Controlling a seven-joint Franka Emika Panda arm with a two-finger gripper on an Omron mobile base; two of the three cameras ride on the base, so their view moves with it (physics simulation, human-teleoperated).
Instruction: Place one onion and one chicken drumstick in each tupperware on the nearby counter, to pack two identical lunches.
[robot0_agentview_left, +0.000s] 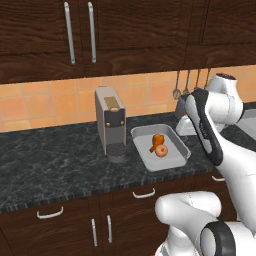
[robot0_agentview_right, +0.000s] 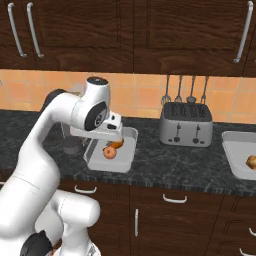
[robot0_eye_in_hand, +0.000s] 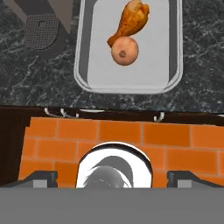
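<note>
Resting together in the shallow pale grey tupperware tray (robot0_eye_in_hand: 170, 43), the round tan onion (robot0_eye_in_hand: 124, 51) touches the golden-brown chicken drumstick (robot0_eye_in_hand: 131, 19), one lunch apparently packed on the dark marbled counter (robot0_agentview_left: 55, 155); the two-finger gripper's (robot0_eye_in_hand: 112, 180) dark tips stand apart, carrying nothing

Coffee machine (robot0_agentview_left: 110, 122) crowds tupperware (robot0_agentview_left: 172, 160) left side; right open

Even, flat rendered light — soft shadows, no glare, slightly coarse.
</note>
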